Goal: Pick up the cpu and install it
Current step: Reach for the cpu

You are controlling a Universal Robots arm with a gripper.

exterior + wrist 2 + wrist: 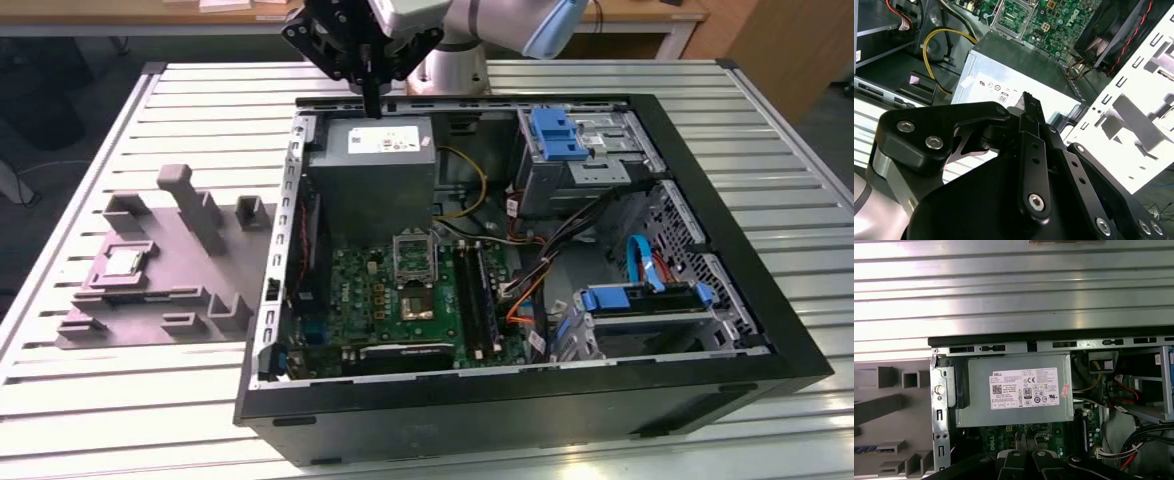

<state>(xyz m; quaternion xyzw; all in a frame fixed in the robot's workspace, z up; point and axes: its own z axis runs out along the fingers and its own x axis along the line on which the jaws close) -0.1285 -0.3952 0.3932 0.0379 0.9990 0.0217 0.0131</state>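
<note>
Plainly, the pick has not begun. The gripper hangs above the back edge of the open computer case, over the grey power supply. Its fingers are drawn together to a narrow point with nothing between them, which the second wrist view bears out. The cpu lies flat, metal top upward, in a square recess of the grey moulded tray. The tray rests on the slatted metal table, just beside the case on the exterior view's left and well apart from the gripper. The recess probably serves to keep the thin chip from sliding and to offer it level to a grasp from above. The tray's raised blocks stand clear of that recess. The case lies on its side with the panel off, so that the green motherboard faces up and can be reached from overhead. The metal socket frame sits near the board's middle, beyond the power supply from the gripper; whether it is raised or closed cannot be told. Loose cables run to the exterior view's right of the board, away from the socket.
</note>
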